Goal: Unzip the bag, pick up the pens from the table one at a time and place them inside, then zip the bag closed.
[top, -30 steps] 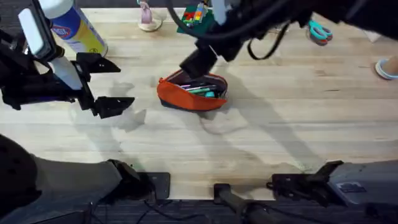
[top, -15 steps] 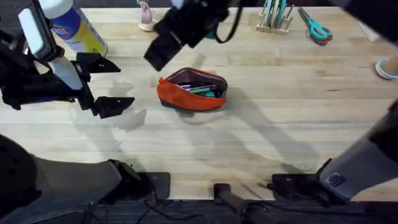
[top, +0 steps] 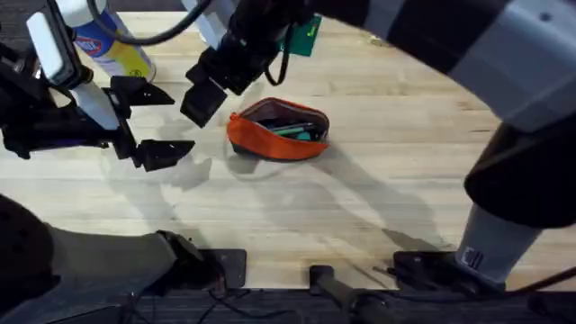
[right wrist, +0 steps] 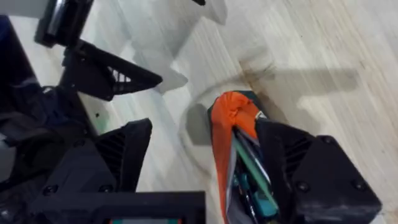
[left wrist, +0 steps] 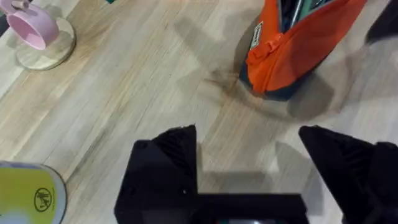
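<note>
One bag (top: pixel 277 133) on the table (top: pixel 378 180), unzipped with pens (top: pixel 292 129) inside — too bunched to count — and the right gripper (top: pixel 205 94) has swung down from behind the pouch to its left end, jaws spread and empty, the orange tip between its fingers (right wrist: pixel 292 162) in the wrist view. Left gripper (top: pixel 148 121) hasn't budged — jaws wide apart, holding nothing, bag just ahead of them.

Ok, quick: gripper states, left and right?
Left gripper: open, holding nothing, beside the bag.
Right gripper: open, holding nothing, above the bag's end.
</note>
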`<state>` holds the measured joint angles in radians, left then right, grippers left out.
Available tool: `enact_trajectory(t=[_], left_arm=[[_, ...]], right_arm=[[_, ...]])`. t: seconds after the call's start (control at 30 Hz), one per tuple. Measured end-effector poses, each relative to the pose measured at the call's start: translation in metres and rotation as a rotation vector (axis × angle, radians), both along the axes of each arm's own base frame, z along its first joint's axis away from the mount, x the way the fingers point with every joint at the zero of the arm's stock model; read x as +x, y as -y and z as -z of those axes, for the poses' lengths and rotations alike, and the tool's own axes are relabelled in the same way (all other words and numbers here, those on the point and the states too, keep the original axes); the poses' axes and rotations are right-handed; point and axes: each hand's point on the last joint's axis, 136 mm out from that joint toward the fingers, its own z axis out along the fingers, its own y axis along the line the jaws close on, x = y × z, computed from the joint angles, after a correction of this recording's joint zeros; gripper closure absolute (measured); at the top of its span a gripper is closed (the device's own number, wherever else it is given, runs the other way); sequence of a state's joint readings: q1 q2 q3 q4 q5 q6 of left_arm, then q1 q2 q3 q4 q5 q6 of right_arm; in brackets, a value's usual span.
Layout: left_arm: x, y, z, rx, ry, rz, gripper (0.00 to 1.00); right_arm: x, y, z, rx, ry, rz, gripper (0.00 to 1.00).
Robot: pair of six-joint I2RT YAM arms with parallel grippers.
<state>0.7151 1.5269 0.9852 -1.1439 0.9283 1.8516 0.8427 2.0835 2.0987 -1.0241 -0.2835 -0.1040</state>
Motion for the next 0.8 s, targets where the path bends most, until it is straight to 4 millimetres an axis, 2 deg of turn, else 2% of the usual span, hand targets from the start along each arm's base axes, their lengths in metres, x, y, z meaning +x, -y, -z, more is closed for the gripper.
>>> enact_trajectory(t=[0.63, 0.8], left_arm=[[0.0, 0.0, 0.0, 0.0, 0.0, 0.0, 0.007], [0.0, 0.0, 0.0, 0.0, 0.0, 0.0, 0.008]], right_arm=[[0.01, -0.002, 0.004, -0.011, 0.035, 0.02, 0.003], [0.015, -0.001, 0.015, -0.041, 0.043, 0.032, 0.003]])
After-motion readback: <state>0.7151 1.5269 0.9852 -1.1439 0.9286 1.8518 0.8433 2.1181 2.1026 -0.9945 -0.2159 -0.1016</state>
